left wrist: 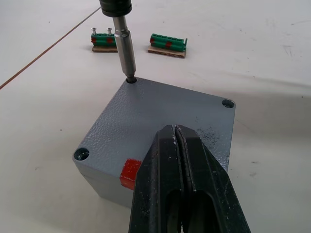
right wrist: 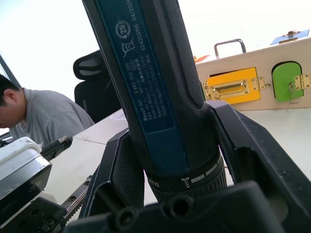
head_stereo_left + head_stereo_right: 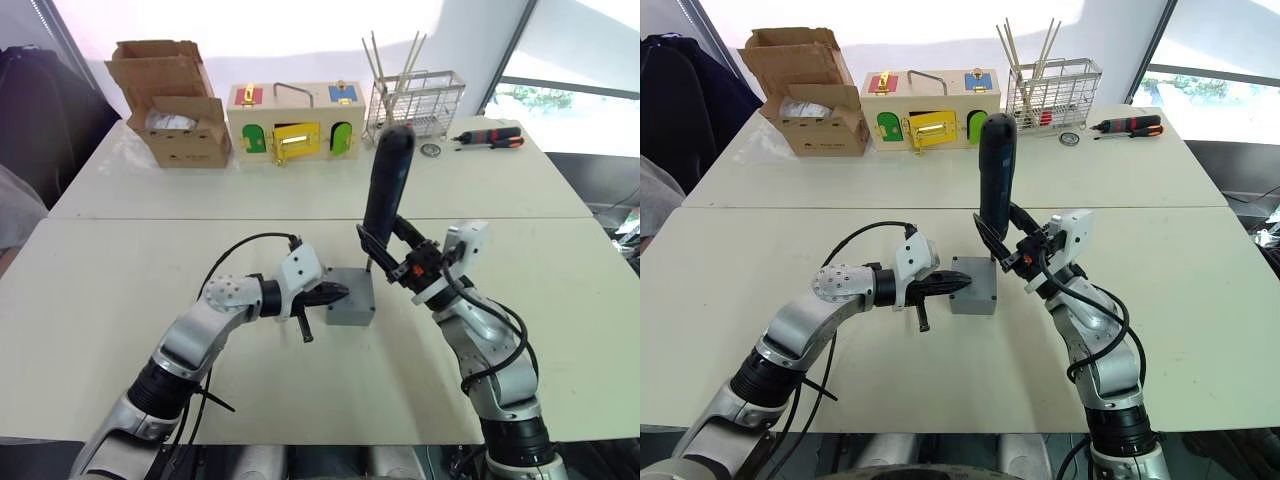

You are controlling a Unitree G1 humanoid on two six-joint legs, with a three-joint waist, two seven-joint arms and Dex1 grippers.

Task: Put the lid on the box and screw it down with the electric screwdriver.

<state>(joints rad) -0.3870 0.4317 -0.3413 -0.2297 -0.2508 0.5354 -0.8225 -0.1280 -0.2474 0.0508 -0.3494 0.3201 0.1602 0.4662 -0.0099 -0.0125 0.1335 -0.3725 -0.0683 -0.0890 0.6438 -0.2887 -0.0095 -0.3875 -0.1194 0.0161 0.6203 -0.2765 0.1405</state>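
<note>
The lid (image 1: 160,116) is seated flat on the box (image 3: 351,308), which stands on the table (image 3: 120,300) near the middle of the nearer tabletop, well in from the front edge. Screw holes are seen at the lid's corners, and a small red patch is seen on its near rim in the left wrist view. The metal bit of the electric screwdriver (image 3: 386,185) is set into the lid's far corner hole, with the black body rising nearly upright, leaning slightly toward the far edge. The tool's lower body is clamped between the fingers of the right gripper (image 3: 392,262), which are spread around it. The left gripper (image 3: 335,293) is held at the box's left side, its two fingers pressed together with nothing between them, the tips resting over the lid's middle.

Two green terminal blocks (image 1: 167,43) lie on the table beyond the box. Along the far edge a cardboard carton (image 3: 170,105), a wooden box with coloured doors (image 3: 293,125), a wire rack (image 3: 418,100) and a red-and-black hand screwdriver (image 3: 488,138) are set out. A seated person (image 2: 34,114) is seen in the right wrist view.
</note>
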